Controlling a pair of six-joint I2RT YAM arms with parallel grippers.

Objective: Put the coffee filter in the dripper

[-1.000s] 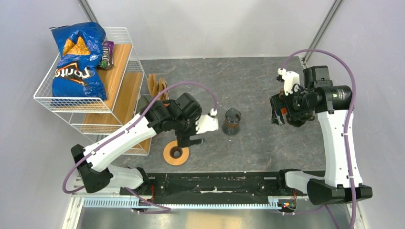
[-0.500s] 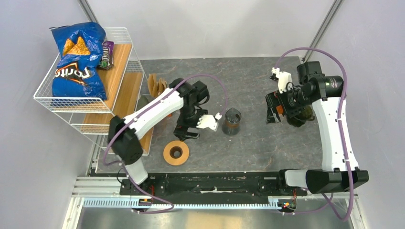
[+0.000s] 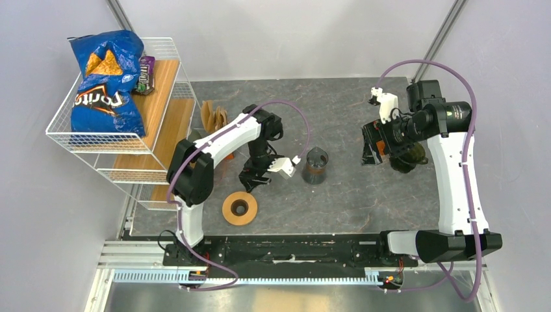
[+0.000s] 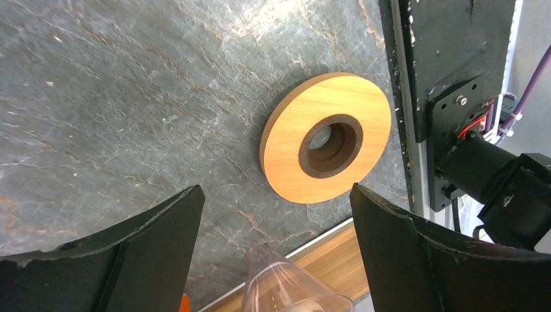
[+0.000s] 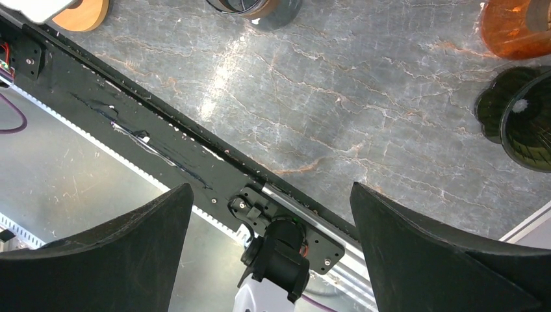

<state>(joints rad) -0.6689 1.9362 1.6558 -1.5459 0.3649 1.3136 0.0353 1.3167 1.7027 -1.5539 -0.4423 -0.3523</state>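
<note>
Brown coffee filters [image 3: 212, 117] sit partly behind the left arm [image 3: 217, 143]; left gripper [image 4: 274, 195] and right gripper [image 5: 271, 188] gape empty.

On my left a white wire rack [image 3: 97, 143] stands at the edge of the grey, stone-patterned table [image 3: 351, 104] — a blue chip bag [image 3: 104, 84] fills its top basket, with a small purple packet [image 3: 146, 73] just beside it. Under my view, a wooden ring [image 4: 292, 149] lies flat on the table.
</note>
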